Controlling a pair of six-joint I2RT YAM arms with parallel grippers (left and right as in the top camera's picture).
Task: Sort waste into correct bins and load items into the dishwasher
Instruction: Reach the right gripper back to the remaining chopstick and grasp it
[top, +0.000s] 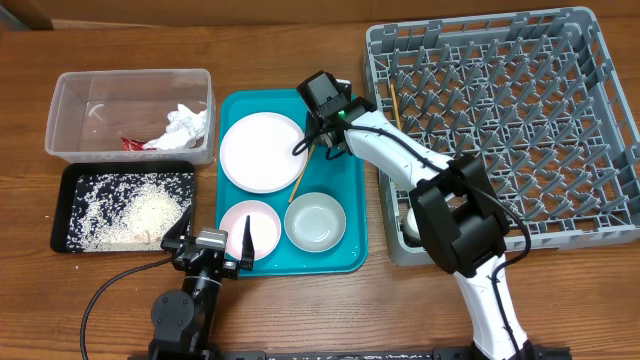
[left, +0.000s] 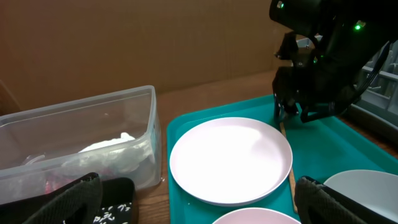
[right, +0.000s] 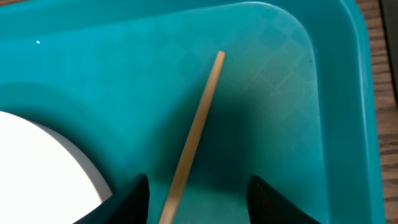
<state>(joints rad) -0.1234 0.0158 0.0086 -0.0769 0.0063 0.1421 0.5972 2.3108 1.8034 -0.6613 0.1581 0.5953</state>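
Lying off to one side of the right gripper (right: 199, 190), well clear of its fingers (right: 134, 208), the grey dish rack (top: 520, 130) has one chopstick (top: 394, 105) among its pegs. The teal tray (right: 292, 93) sits directly beneath those fingers. The clear tub (left: 93, 115), holding the crumpled napkin (left: 118, 146) and red wrapper (top: 133, 143), stands ahead of the left gripper (left: 205, 208), beyond the finger at the view's left. The black tray (top: 62, 220) of rice grains (top: 135, 210) is just beside that same finger. The large white plate (left: 230, 158) lies ahead, between the left fingers, the pinkish plate (left: 261, 218) nearer, the grey bowl (left: 367, 186) by the other finger. The left jaws stand fully spread, holding nothing. The right fingers are parted and straddle the second chopstick (right: 196, 134), which lies flat on the tray closer to one finger, with no contact visible. The large plate's rim is just outside that finger.
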